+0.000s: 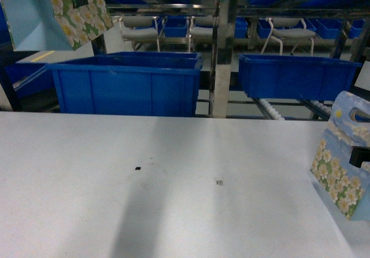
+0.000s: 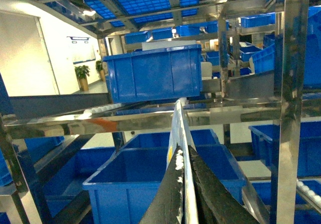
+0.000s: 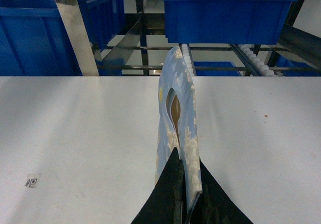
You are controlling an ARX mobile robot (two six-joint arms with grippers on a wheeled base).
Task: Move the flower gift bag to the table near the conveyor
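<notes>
One flower gift bag [image 1: 69,9], blue with white daisies, hangs high at the top left of the head view, above the blue bins. In the left wrist view its thin edge [image 2: 179,123] runs between the fingers of my left gripper [image 2: 183,152], which is shut on it in front of the conveyor [image 2: 150,121]. A second flower gift bag [image 1: 342,157] stands upright on the white table [image 1: 173,183] at the right edge. My right gripper [image 3: 187,157] is shut on that bag's side edge, below its cut-out handle.
Two large blue bins [image 1: 127,84] [image 1: 298,76] sit on the steel conveyor racking just beyond the table's far edge, with white rollers [image 1: 272,109] showing between them. A steel upright [image 1: 221,55] stands mid-view. Small dark specks [image 1: 137,168] mark the tabletop.
</notes>
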